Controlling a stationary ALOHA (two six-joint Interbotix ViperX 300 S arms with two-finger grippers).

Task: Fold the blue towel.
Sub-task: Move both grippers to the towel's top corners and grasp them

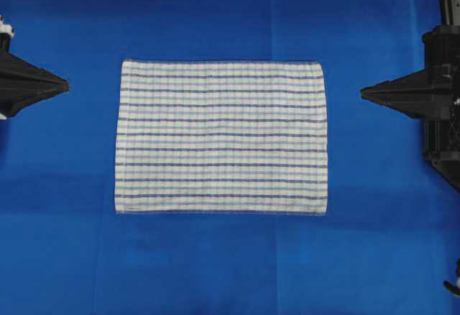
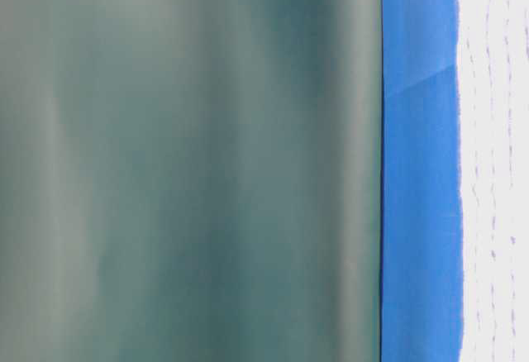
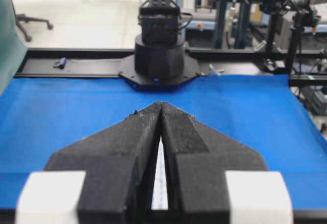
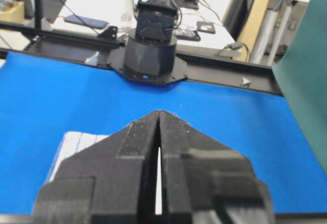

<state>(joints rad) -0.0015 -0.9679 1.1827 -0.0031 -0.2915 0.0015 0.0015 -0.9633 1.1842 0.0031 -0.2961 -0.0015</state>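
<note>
The blue towel (image 1: 221, 137), white with thin blue stripes, lies flat and unfolded in the middle of the table. My left gripper (image 1: 66, 83) hovers to its left, level with the towel's upper part, tips touching and empty. On the opposite side my right gripper (image 1: 364, 93) points at the towel's right edge, also shut and empty. In the left wrist view the shut gripper (image 3: 160, 104) hides most of the towel; a sliver of the towel (image 3: 160, 183) shows between the fingers. The right wrist view has the gripper (image 4: 159, 112) shut, with a towel corner (image 4: 76, 142) at its left.
A plain blue covering (image 1: 215, 257) spreads over the whole table. The opposite arm's base (image 3: 158, 60) stands at the far edge in each wrist view. A blurred grey-green sheet (image 2: 190, 164) fills most of the table-level view, beside the covering (image 2: 417, 213) and the towel's edge (image 2: 496, 164).
</note>
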